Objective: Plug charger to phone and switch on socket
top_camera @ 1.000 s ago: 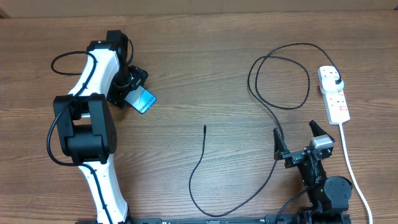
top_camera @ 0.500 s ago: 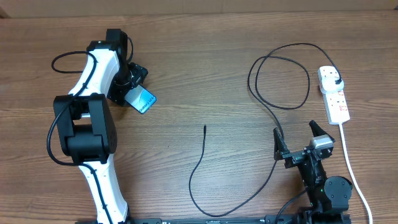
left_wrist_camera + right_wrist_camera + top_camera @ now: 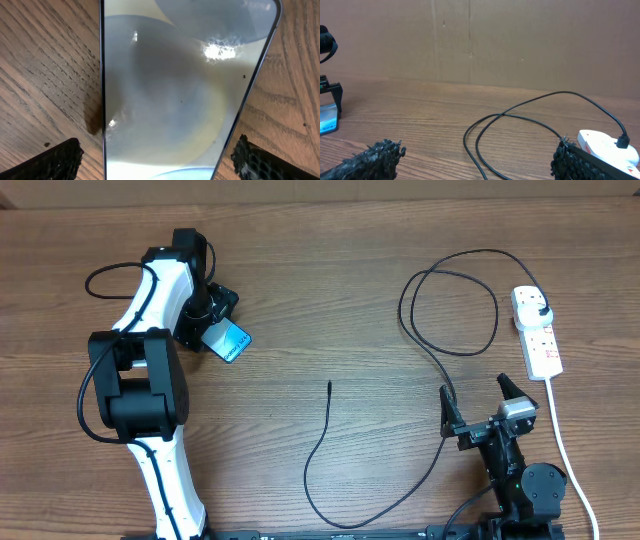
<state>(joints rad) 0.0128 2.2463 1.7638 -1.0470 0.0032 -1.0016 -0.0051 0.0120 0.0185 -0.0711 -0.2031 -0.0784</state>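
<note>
The phone [image 3: 231, 340] lies tilted on the table at the left, its light blue screen up. My left gripper [image 3: 208, 323] is open over its end. In the left wrist view the phone [image 3: 170, 85] fills the frame, and the two fingers of the gripper [image 3: 157, 160] stand either side of it with small gaps. The charger cable [image 3: 322, 440] has its free connector tip [image 3: 329, 385] at mid-table. It loops right to its plug head [image 3: 540, 310], which sits in the socket [image 3: 540, 345]. My right gripper [image 3: 473, 388] is open and empty, near the cable.
The socket's white cord [image 3: 570, 460] runs down the right side to the front edge. In the right wrist view the cable [image 3: 485, 135] curves between the open fingers [image 3: 475, 152], with the socket [image 3: 605, 145] at the right. A cardboard wall [image 3: 480, 40] stands behind the table.
</note>
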